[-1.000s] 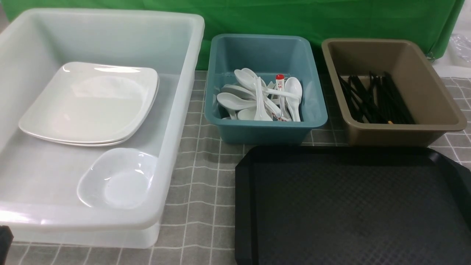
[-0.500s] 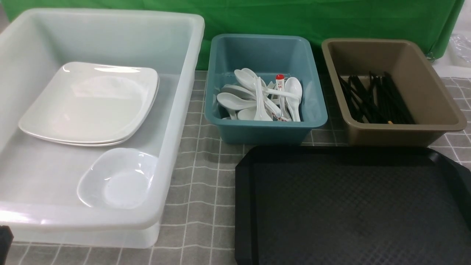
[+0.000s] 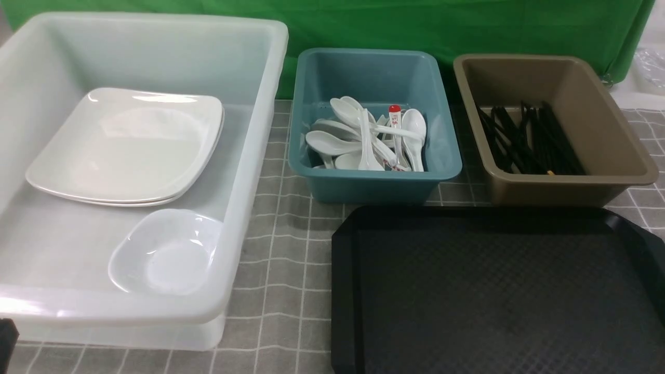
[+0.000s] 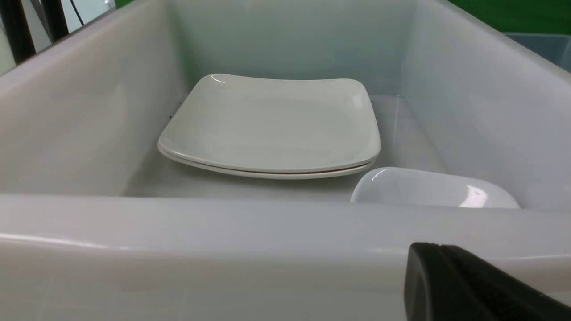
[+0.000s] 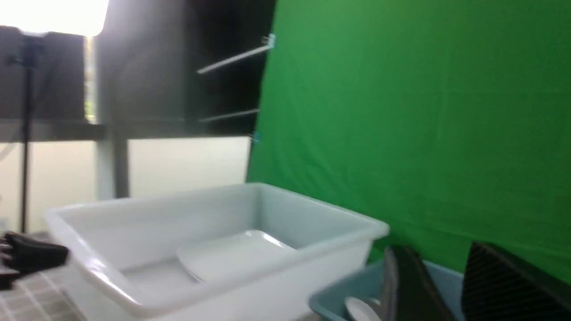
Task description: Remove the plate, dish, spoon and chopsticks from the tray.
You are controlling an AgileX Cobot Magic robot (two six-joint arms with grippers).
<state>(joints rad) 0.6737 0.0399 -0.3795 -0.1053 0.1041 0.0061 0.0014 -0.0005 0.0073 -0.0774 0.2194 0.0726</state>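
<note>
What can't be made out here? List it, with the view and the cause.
- Near end of the black tray: front view, cut off by the bottom edge.
- Near side of the white dish: left wrist view, hidden by the white tub's near rim.
- Lowest spoons in the teal bin: front view, covered by the spoons on top.
- White spoon: right wrist view, blurred, cut off by the bottom edge.

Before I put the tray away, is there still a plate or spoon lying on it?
No, the visible part of the black tray shows only its bare textured surface.
</note>
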